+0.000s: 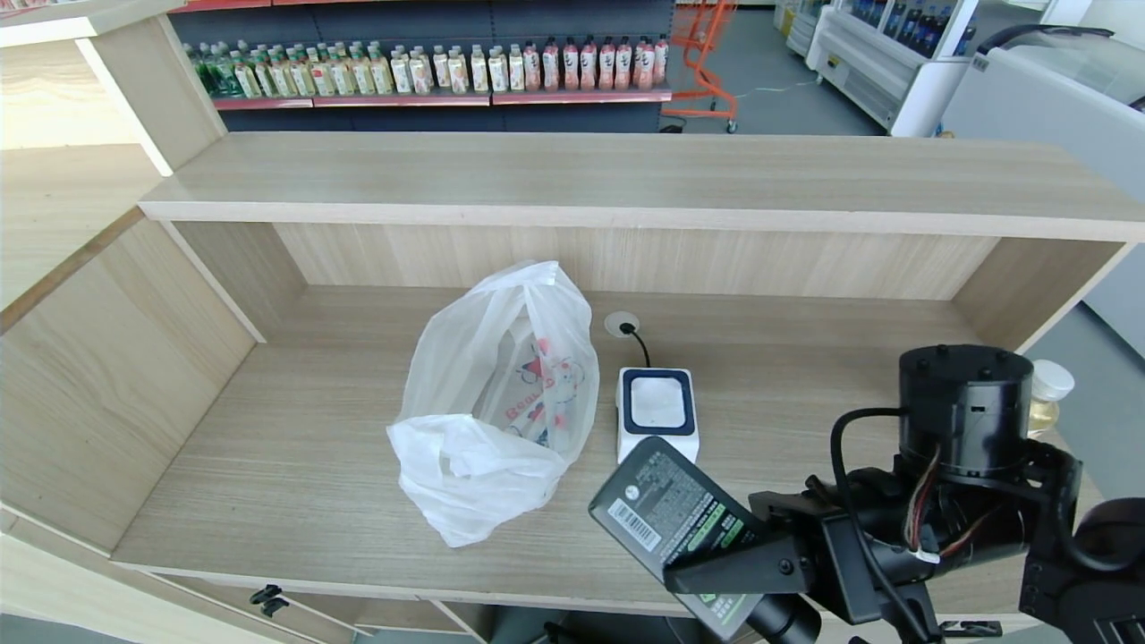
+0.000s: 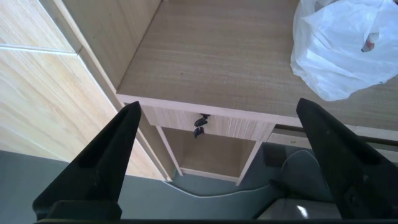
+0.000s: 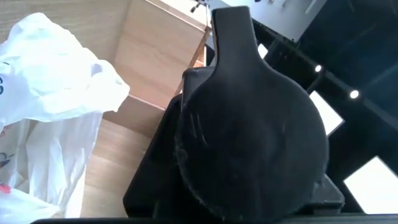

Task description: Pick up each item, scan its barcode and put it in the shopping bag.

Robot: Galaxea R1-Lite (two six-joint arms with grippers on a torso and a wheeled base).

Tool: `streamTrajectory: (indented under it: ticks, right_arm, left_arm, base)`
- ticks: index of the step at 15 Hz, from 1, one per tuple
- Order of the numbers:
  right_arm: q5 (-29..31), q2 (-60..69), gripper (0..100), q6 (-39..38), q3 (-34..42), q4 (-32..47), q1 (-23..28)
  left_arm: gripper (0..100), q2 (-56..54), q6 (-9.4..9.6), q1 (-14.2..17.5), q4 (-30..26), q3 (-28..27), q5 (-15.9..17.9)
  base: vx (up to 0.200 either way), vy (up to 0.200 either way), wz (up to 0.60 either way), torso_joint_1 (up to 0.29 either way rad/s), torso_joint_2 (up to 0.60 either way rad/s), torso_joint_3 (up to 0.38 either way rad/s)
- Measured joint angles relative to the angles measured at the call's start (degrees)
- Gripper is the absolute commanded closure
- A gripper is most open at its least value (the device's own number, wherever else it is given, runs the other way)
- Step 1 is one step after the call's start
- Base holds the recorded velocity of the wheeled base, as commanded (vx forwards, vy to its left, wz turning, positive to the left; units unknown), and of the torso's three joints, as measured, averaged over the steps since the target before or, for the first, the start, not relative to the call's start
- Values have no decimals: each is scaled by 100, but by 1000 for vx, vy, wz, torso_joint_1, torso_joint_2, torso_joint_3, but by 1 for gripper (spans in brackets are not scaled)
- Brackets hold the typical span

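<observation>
**Dark pack in hand, scan not yet made**

Dark pack (image 1: 666, 514) is clamped in the right gripper (image 1: 716, 572), held above the counter (image 1: 295, 465) at its front edge, just in front of the white scanner (image 1: 657, 407). Its barcode label faces up, away from the scanner's window.

The shopping bag (image 1: 492, 402) stands just left of the scanner, its mouth slumped toward the front. The left gripper (image 2: 219, 109) hangs with fingers apart and nothing between them, off the counter's front edge near the bag. A capped bottle (image 1: 1042, 398) waits at the far right.

The step in hand looks like scanning. Next, the pack likely needs turning so the barcode meets the window, then carrying left into the bag, whose collapsed opening may resist.
</observation>
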State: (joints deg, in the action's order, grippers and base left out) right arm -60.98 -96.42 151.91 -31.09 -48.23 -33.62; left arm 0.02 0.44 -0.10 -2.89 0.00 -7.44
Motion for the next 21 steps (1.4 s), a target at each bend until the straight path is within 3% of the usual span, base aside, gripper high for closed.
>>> streamTrajectory:
  ticks: [6, 8, 12, 13, 15, 17, 19, 21]
  right_arm:
    - [2, 50, 100, -55, 55, 13, 6]
    - [22, 190, 100, -925, 55, 52, 9]
    - [769, 785, 100, -6049, -46, 9, 334]
    - [789, 1018, 100, -6990, 38, 2, 575]
    - [756, 1403, 100, -8053, 127, 90, 1508]
    - [1045, 1670, 100, -10324, 72, 200, 2445]
    - [2275, 1723, 100, -13179, -37, 266, 2647]
    - [3566, 1546, 100, -15828, -155, 293, 2317]
  left_arm:
    - [0, 0, 0, 0, 0, 0, 0]
    - [0, 0, 0, 0, -1, 0, 0]
    - [0, 0, 0, 0, 0, 0, 0]
    - [0, 0, 0, 0, 0, 0, 0]
    - [0, 0, 0, 2, 0, 0, 0]
    - [0, 0, 0, 2, 0, 0, 0]
    - [0, 0, 0, 0, 0, 0, -2]
    - [0, 0, 0, 0, 0, 0, 0]
  base:
    - [0, 0, 0, 0, 0, 0]
    - [0, 0, 0, 0, 0, 0]
    - [0, 0, 0, 0, 0, 0]
    - [0, 0, 0, 0, 0, 0]
    - [0, 0, 0, 0, 0, 0]
    - [0, 0, 0, 0, 0, 0]
    - [0, 0, 0, 0, 0, 0]
    - [0, 0, 0, 0, 0, 0]
